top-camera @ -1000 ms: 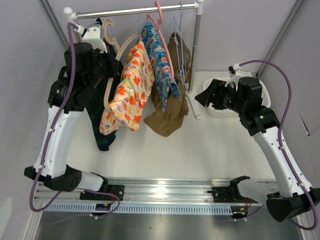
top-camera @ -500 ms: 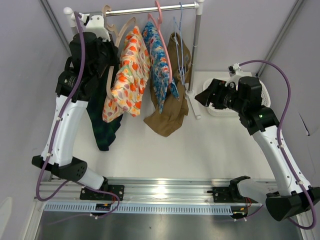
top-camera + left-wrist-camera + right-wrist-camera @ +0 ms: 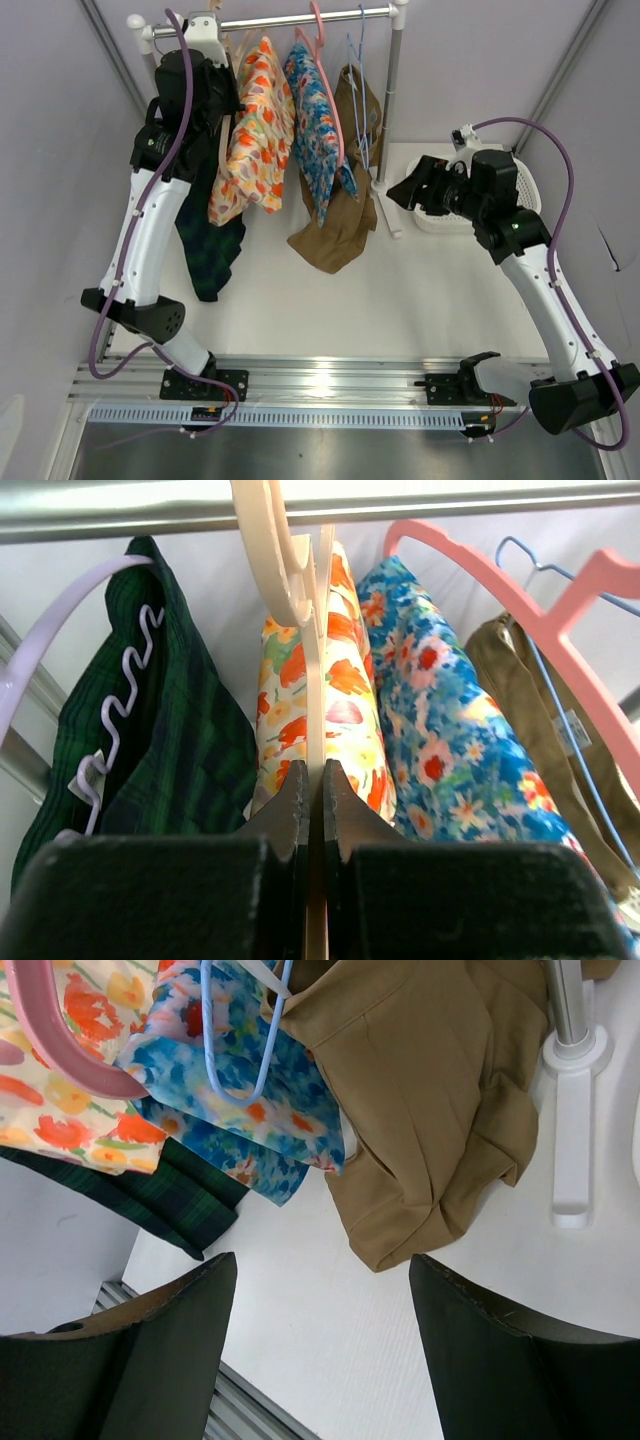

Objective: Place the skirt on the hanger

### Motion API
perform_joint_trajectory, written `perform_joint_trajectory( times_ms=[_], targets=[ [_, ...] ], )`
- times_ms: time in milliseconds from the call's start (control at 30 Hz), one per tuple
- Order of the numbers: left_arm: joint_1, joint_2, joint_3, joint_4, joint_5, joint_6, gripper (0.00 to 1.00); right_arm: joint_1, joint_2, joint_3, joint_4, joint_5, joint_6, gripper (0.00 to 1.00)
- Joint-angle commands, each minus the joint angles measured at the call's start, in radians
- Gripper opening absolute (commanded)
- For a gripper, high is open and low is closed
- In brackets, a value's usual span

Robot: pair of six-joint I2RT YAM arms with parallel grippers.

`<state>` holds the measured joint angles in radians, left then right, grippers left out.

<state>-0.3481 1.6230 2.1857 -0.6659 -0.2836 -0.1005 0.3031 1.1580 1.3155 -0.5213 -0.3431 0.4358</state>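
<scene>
While the left tool (image 3: 312, 782) holds its two black fingers pressed together on the thin flat shaft of a pale cream hook-topped hanger (image 3: 272, 550), the orange-flowered cream fabric skirt (image 3: 345, 705) hangs from that hanger, draped down just behind the fingers. The hanger's hook rises to the silver metal rail (image 3: 290, 20) at the top of the rack; whether it bears on the rail cannot be told.

To the skirt's left hangs a dark green plaid garment (image 3: 150, 730) on a lilac plastic hanger (image 3: 60, 630). To its right a blue floral garment (image 3: 440, 710) hangs on a pink plastic hanger (image 3: 560, 610). Beyond that is a tan cloth garment (image 3: 345, 225), whose lower end lies crumpled on the white desk (image 3: 400, 300).

The right tool (image 3: 315, 1270) hangs above the desk with its fingers spread wide and nothing between them, well apart from the skirt and just beside a white plastic basket (image 3: 430, 222).
</scene>
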Motion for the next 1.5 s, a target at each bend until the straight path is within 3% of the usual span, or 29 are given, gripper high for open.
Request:
perform_joint_trajectory(
  times_ms=[0,400,933,1100,1200,1367,1467],
  targets=[
    [0.035,0.009,0.078,0.111,0.017,0.025,0.00,-0.005,0.005,0.002,0.052,-0.022,0.000,0.76],
    [0.107,0.097,0.138,0.029,0.178,0.005,0.00,-0.013,0.014,-0.016,0.078,-0.034,0.001,0.76],
    [0.107,-0.037,-0.096,0.048,0.221,-0.030,0.01,-0.015,-0.006,-0.061,0.102,-0.045,0.017,0.76],
    [0.107,-0.064,-0.095,0.057,0.239,-0.022,0.20,-0.016,-0.007,-0.062,0.101,-0.042,0.018,0.76],
    [0.107,-0.071,-0.066,0.061,0.250,-0.011,0.38,-0.018,-0.012,-0.061,0.102,-0.042,0.018,0.76],
    [0.107,-0.055,0.025,0.006,0.273,-0.008,0.55,-0.016,-0.012,-0.056,0.103,-0.036,0.023,0.76],
    [0.107,-0.097,-0.003,0.005,0.305,-0.028,0.62,-0.016,-0.015,-0.056,0.101,-0.031,0.024,0.77]
  ],
)
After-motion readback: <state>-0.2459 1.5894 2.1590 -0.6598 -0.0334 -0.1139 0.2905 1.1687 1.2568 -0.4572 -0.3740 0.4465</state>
